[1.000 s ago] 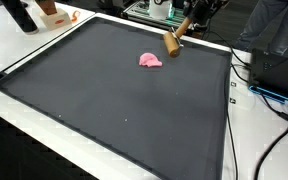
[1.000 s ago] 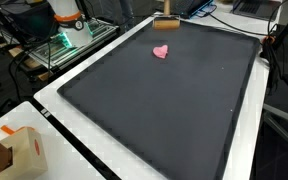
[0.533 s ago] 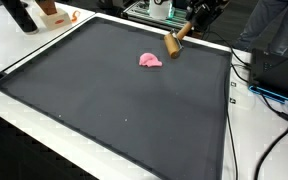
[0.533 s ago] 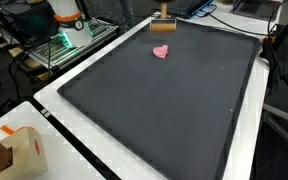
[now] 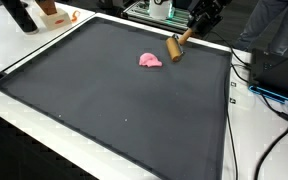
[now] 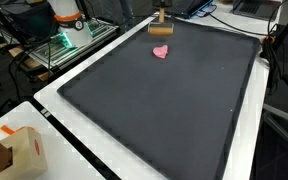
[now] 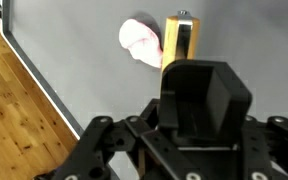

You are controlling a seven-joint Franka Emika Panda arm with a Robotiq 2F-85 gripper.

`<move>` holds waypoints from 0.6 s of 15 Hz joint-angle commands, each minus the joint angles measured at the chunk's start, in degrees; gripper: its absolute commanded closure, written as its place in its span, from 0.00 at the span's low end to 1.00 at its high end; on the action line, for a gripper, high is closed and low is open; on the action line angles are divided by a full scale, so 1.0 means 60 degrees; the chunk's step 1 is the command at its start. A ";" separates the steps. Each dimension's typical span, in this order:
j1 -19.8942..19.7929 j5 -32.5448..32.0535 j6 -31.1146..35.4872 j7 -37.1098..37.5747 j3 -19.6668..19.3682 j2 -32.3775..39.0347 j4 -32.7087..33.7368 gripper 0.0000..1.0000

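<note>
The tan wooden roller on its short stick (image 5: 175, 48) is tilted over the far edge of the black rectangular mat (image 5: 114, 100), just right of the crumpled pink lump (image 5: 150, 61). The black gripper (image 5: 189, 31) is clenched on the stick's upper end. White tabletop (image 5: 34, 45) surrounds the mat.

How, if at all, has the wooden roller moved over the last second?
Yes, slightly: in an exterior view the wooden roller has edged toward the pink lump.

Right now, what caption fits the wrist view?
Gripper holds a wooden roller over the dark mat, beside a pink lump.
</note>
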 commanded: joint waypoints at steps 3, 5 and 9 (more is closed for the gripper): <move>0.0308 -0.0268 -0.0327 0.0319 -0.0139 0.0241 0.0208 0.76; 0.0320 -0.0329 -0.0507 0.0450 -0.0174 0.0282 0.0271 0.76; 0.0295 -0.0028 -0.0734 0.0323 -0.0239 0.0334 0.0378 0.76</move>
